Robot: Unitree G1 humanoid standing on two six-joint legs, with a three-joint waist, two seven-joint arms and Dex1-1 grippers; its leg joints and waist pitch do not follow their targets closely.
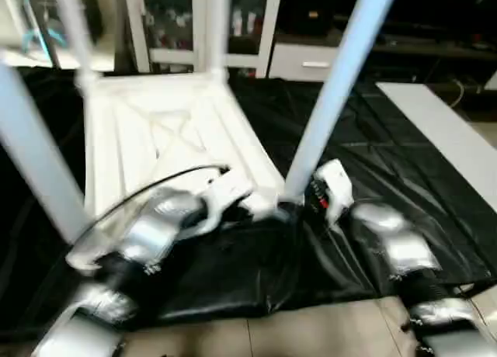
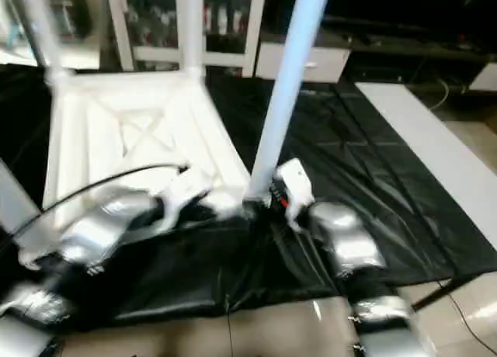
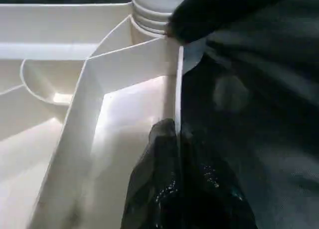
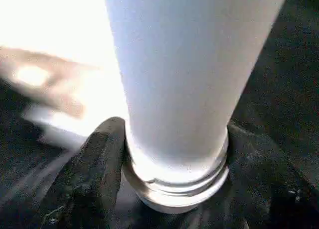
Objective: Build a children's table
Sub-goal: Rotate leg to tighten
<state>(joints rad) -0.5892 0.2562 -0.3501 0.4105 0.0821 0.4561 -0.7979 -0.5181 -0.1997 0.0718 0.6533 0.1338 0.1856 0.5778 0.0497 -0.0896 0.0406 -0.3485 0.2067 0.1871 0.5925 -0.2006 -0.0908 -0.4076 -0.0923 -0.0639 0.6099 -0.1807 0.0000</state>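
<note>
While its two black fingers [image 4: 97,174] clasp the base of the near-right leg [image 1: 338,89], the right gripper [image 4: 174,189] sits at that corner of the upturned table top [image 1: 167,140], which lies on a black sheet [image 1: 388,186]; the left gripper [image 3: 167,154], closed, pinches the top's near rim beside it

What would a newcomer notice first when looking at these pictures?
First the white table top, lying upside down on the black sheet with its X-ribbed underside up and legs rising from its corners. Next the near right leg, with the right gripper around its threaded base, one finger on each side. The left gripper is shut on the top's near rim.
</note>
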